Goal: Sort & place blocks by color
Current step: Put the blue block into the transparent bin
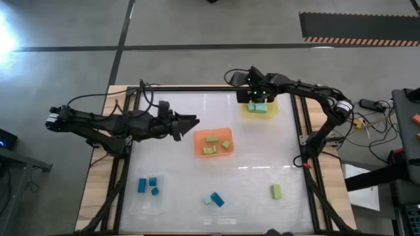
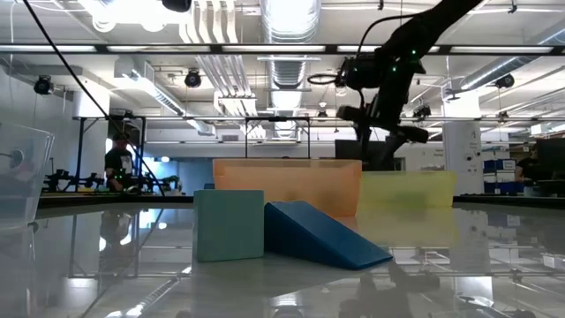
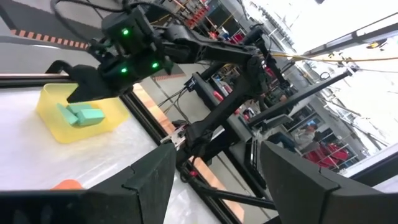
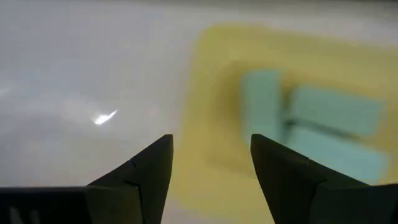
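Hovering with fingers spread and empty above the yellow tray (image 1: pixel 247 109) at the table's far right corner, the right pincer (image 1: pixel 252 97); three light teal blocks (image 1: pixel 258 107) already inside. Waiting open near the orange tray (image 1: pixel 197 139) at mid-table, the left pincer (image 1: pixel 190 122). Lying at the near edge, touching a dark blue block (image 1: pixel 218 200), the last loose teal block (image 1: pixel 209 199), nearer the left pincer; by the near right corner, a yellow-green block (image 1: pixel 276 191).

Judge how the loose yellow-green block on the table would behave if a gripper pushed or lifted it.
The yellow-green block lies flat with square edges, so it probably slides rather than rolls. The glossy table suggests it could skate ahead of a push. It keeps a crisp shape, so it is likely stiff and light.
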